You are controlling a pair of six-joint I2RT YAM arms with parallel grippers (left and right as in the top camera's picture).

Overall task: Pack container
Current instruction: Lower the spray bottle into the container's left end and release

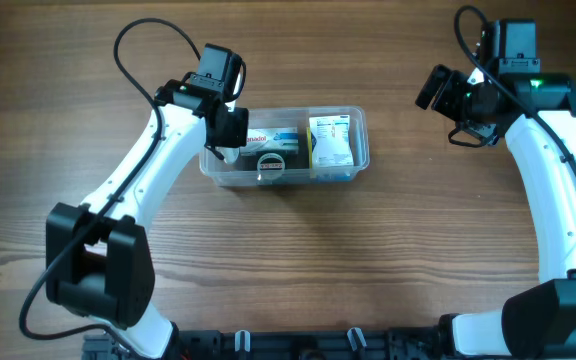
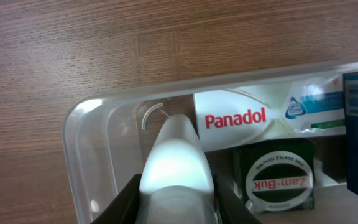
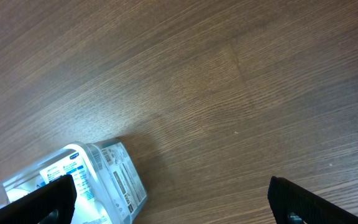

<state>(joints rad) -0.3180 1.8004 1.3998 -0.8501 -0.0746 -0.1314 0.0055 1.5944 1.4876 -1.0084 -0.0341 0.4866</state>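
Container (image 1: 365, 150): clear rectangular plastic tub, looking light, slippery (I'm favouring its nine o'clock rim).
Left gripper (image 1: 224, 148): clamping whitish bottle (image 2: 176, 168).
Right gripper (image 3: 179, 204): gaping, empty.

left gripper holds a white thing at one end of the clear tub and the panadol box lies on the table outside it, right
No: the Panadol box lies inside the container, beside the Zam-Buk pack, as the left wrist view shows. The left gripper does hold a white object at one end of it.
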